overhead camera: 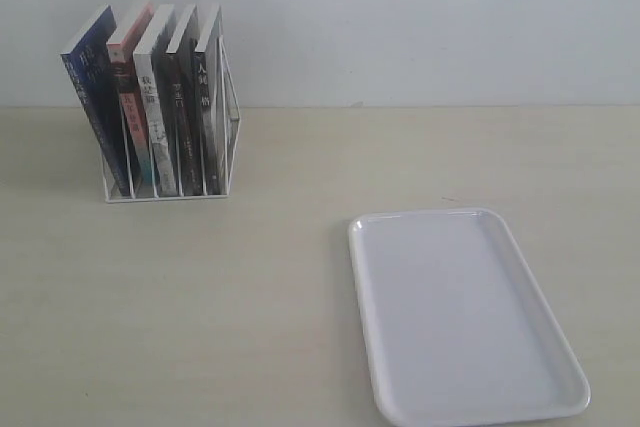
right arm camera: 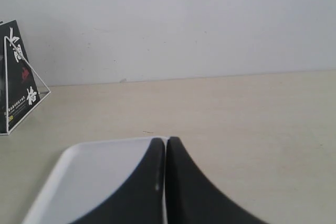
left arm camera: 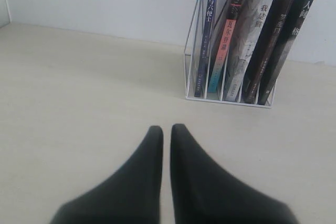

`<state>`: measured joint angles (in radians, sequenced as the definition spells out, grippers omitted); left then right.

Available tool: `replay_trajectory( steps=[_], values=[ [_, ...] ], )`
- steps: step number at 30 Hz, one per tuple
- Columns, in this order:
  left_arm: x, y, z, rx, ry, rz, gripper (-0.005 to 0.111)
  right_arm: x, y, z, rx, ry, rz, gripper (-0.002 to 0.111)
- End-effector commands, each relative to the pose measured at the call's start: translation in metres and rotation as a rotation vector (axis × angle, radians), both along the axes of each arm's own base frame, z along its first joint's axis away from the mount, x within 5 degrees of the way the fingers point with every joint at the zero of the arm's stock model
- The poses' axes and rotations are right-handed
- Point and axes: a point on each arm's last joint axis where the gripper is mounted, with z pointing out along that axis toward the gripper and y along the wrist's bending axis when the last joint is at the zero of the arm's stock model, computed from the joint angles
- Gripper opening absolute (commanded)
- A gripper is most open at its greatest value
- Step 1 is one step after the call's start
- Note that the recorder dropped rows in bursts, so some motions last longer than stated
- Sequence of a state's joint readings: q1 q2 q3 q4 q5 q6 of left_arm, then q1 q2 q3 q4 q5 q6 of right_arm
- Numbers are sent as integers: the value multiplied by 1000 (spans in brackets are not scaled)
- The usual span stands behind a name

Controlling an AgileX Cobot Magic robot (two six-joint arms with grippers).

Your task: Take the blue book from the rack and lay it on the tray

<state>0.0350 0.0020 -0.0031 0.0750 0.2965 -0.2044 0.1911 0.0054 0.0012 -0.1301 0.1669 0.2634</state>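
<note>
On table [overhead camera: 230,307], rack [overhead camera: 232,137]: five books [overhead camera: 175,97] standing, blue book [overhead camera: 97,107] in leftmost slot.
Tray [overhead camera: 460,317]: well apart from rack.
Left tool [left arm camera: 166,128]: closed.
Right tool [right arm camera: 166,139]: closed, over tray rim.

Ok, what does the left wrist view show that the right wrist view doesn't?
Only the left wrist view shows the whole rack with the blue book standing in its end slot, and the shut left gripper above the bare table. Only the right wrist view shows the tray, nothing on it, partly hidden behind the shut right gripper. Both views show the rack's other end holding the black book, the table and the pale wall.
</note>
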Motion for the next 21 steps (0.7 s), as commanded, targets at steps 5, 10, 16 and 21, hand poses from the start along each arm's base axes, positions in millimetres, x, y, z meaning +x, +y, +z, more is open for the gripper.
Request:
replay_trajectory(
  steps=[5, 10, 16, 21],
  values=[
    [0, 0, -1, 5, 1, 2, 5, 0, 0, 1, 8, -9, -1, 0],
    [0, 0, -1, 5, 1, 2, 5, 0, 0, 1, 11, -9, -1, 0],
    [0, 0, -1, 5, 1, 2, 5, 0, 0, 1, 12, -9, -1, 0],
    [0, -1, -1, -22, 4, 0, 5, 0, 0, 1, 12, -9, -1, 0]
  ],
)
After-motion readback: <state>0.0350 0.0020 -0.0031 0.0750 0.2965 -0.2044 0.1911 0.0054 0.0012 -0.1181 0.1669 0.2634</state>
